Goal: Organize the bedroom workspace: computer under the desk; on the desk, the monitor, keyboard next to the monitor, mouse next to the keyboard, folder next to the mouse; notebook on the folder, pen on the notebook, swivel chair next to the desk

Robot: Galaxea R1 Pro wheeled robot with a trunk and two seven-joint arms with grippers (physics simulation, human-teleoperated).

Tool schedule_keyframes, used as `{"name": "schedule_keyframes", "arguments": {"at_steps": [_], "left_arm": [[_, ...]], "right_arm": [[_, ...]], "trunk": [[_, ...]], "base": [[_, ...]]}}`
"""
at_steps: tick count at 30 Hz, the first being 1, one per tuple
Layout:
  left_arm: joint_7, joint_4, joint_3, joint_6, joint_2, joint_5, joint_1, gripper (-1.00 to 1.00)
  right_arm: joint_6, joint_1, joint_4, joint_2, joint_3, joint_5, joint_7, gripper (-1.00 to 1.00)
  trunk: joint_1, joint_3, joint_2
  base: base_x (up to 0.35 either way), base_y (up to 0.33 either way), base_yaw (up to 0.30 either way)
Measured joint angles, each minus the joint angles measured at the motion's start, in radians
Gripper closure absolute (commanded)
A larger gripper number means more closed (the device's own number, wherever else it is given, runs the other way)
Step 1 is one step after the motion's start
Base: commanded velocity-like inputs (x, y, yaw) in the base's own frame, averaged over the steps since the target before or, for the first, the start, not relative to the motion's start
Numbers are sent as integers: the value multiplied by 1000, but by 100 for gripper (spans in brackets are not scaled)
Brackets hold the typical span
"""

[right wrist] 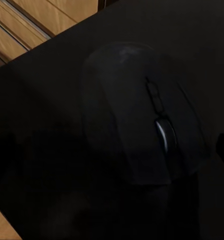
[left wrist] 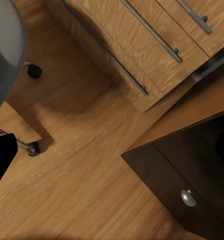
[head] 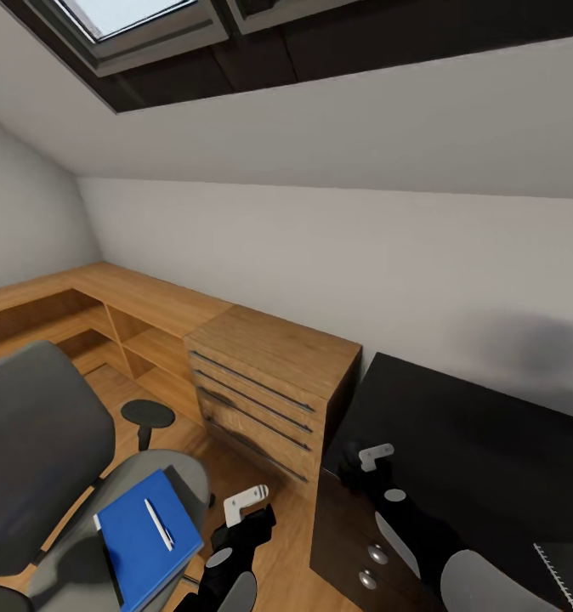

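The grey swivel chair (head: 40, 433) stands at the lower left, and its seat carries the blue folder (head: 146, 535) with the pale pen (head: 158, 524) lying on top. Just right of the seat, my left gripper (head: 257, 518) hangs open over the wooden floor, holding nothing. Above the near left corner of the black desk (head: 465, 442) is my right gripper (head: 354, 472). The right wrist view shows the dark mouse (right wrist: 141, 125) lying on the desk close under that gripper, which is open. A spiral-bound edge, perhaps the notebook (head: 558, 578), shows at the bottom right.
A light wooden counter (head: 269, 348) with bar-handled drawers runs along the wall between chair and desk. The desk's drawer front has round silver knobs (head: 377, 554). A chair castor (left wrist: 34, 70) rests on the wooden floor. A sloped ceiling with a skylight hangs above.
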Motion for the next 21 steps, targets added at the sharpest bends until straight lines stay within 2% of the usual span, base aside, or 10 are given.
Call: {"name": "schedule_keyframes", "arguments": {"at_steps": [21], "left_arm": [[-2, 0, -1, 0, 0, 0, 0, -100]], "right_arm": [[-1, 0, 1, 0, 0, 0, 0, -100]], "trunk": [[0, 0, 0]], "base": [[17, -14, 0]]}}
